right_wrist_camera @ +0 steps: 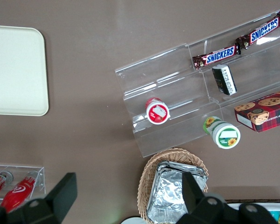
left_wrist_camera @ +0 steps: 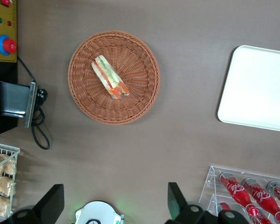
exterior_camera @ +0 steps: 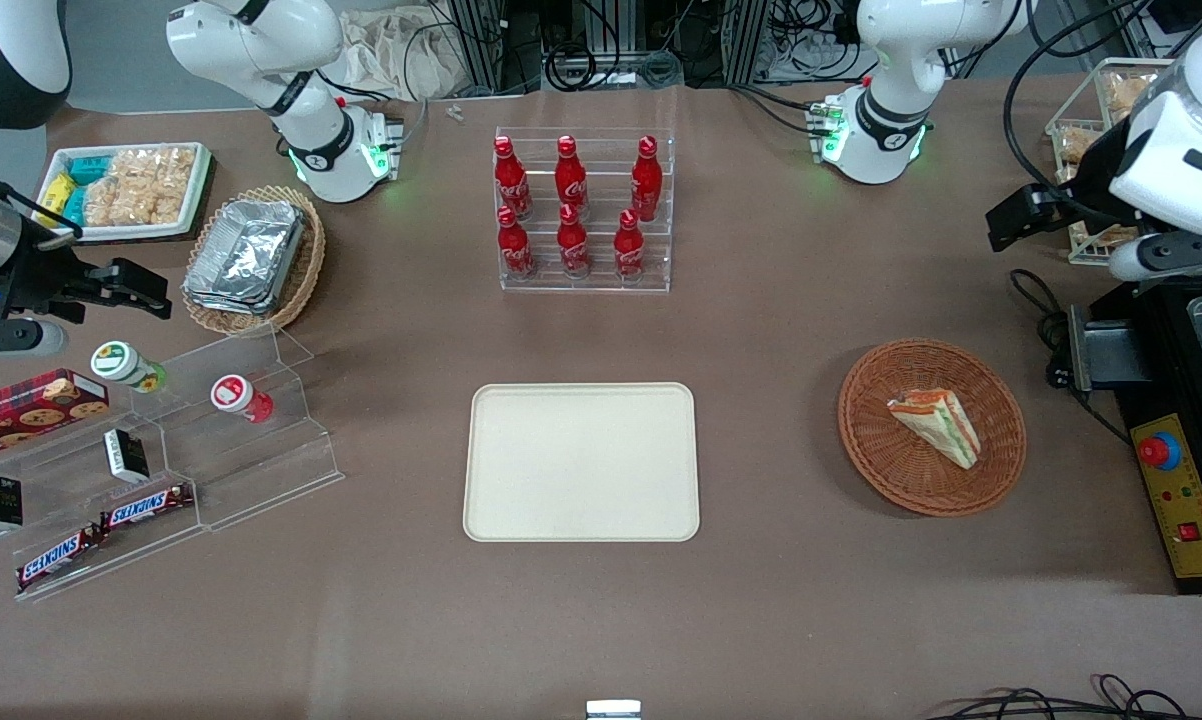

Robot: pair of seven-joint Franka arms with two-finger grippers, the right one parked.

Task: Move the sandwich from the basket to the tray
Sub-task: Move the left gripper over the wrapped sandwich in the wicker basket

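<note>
Pincer hanging open, high above the desk.
Tray is lying bare toward the parked arm; basket is sitting below the pincer and nearer the front camera, cradling the sandwich.

Wrapped triangular sandwich, white bread, green, orange and red layers, lying flat in round reddish-brown wicker basket, basket on table toward working arm's end, large cream tray beside it, well apart, bare, gripper raised above table, fingers spread.
</note>
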